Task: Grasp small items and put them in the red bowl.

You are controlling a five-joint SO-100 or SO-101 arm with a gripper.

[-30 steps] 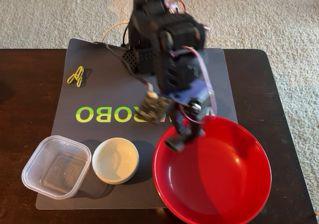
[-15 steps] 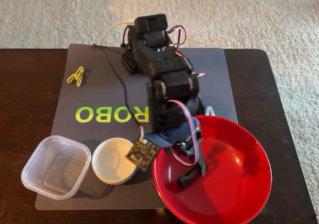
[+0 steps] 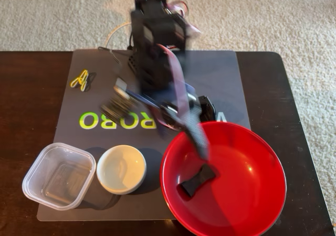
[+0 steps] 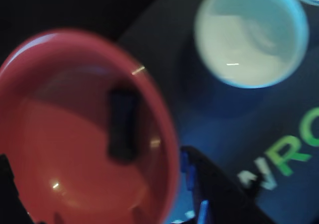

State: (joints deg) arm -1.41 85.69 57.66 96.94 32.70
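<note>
The black bowtie-shaped piece (image 3: pixel 197 179) lies loose inside the large red bowl (image 3: pixel 247 194), left of its middle. My gripper (image 3: pixel 202 148) is a blurred streak just above the bowl's back-left rim, apart from the piece. In the wrist view the gripper (image 4: pixel 109 201) is open with nothing between its fingers (image 4: pixel 214 194); below it are the red bowl (image 4: pixel 55 134) and the black piece (image 4: pixel 123 124). The yellow clip pair (image 3: pixel 80 79) lies at the mat's back left. The small white dish (image 3: pixel 121 168) and the clear square tub (image 3: pixel 58 175) stand at the front left.
A grey mat (image 3: pixel 220 73) with green lettering covers the dark wooden table (image 3: pixel 31 115). The arm's base (image 3: pixel 152 31) stands at the mat's back edge with cables beside it. Beige carpet (image 3: pixel 273 15) lies beyond the table. The white dish (image 4: pixel 251 35) shows in the wrist view's upper right.
The gripper let go of the black bowtie piece, which now rests in the red bowl. The arm has lifted and pulled back out of the bowl toward its base.
</note>
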